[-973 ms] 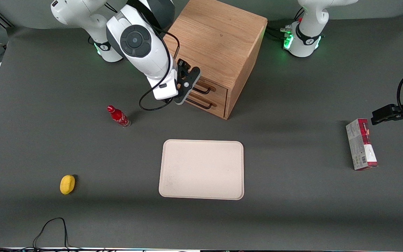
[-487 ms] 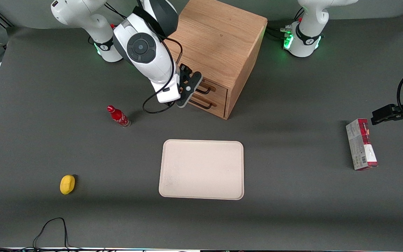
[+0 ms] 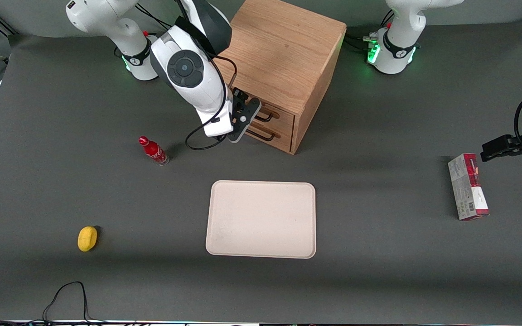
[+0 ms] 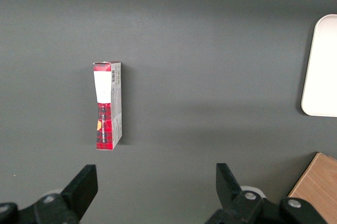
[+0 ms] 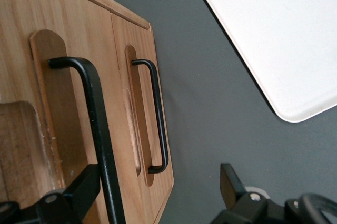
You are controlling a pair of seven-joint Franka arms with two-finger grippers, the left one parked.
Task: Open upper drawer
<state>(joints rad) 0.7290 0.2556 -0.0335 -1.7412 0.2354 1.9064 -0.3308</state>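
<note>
You are at the approach step: the upper drawer (image 3: 275,114) sits shut, flush with the front of the oak cabinet (image 3: 283,59), directly above the identical lower drawer (image 3: 270,133). The gripper (image 3: 242,121) stands in front of the cabinet, just at the end of the drawer fronts nearer the working arm's base. In the right wrist view its fingers (image 5: 79,195) are spread wide and hold nothing. The upper drawer's black bar handle (image 5: 100,134) runs close beside one finger, and is already between the two. The lower drawer's handle (image 5: 157,116) lies clear of the gripper. Judged from this, the next move calls for you to close the gripper on the upper bar, then pull straight out from the cabinet front. Confirm you take the upper bar only.
</note>
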